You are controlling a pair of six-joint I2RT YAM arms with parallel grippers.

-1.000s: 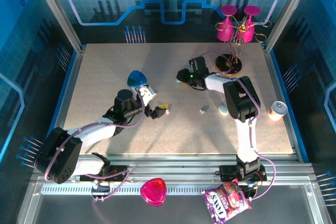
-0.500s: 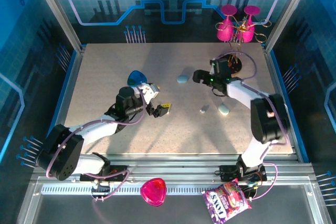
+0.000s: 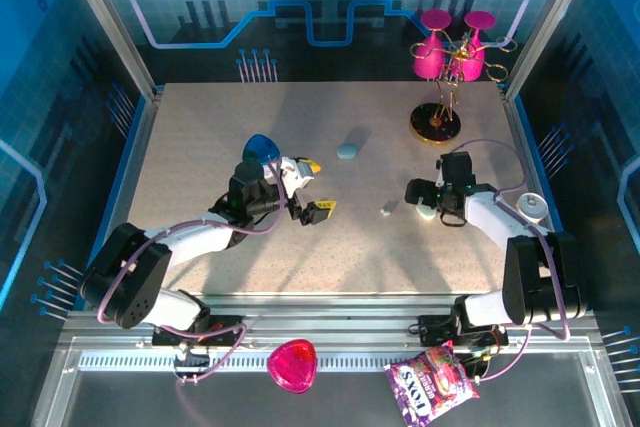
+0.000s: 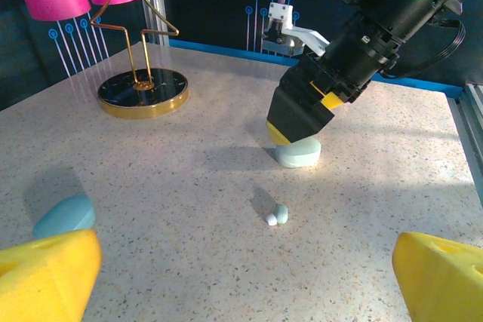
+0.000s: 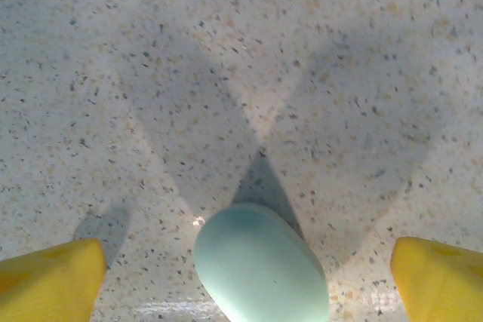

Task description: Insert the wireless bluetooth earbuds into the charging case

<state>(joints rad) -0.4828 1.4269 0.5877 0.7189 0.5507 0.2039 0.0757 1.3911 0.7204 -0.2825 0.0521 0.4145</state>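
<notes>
Pale-blue pebble-smooth oval case (image 5: 260, 265) lies on speckled table (image 5: 339, 73) between right claw's (image 5: 243, 280) spread pads (image 5: 53, 280), left claw (image 4: 245, 277) gaping.

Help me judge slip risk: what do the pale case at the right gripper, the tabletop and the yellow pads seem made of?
Case: probably hard plastic with a satin finish. It is a smooth, seamless, rounded pale-blue shell with only a soft highlight.
Tabletop: a matte, stone-look surface, possibly laminate. It has fine dark and tan speckles and no glare.
Pads: likely foam or soft rubber. They are dull yellow with a faintly porous surface.
</notes>
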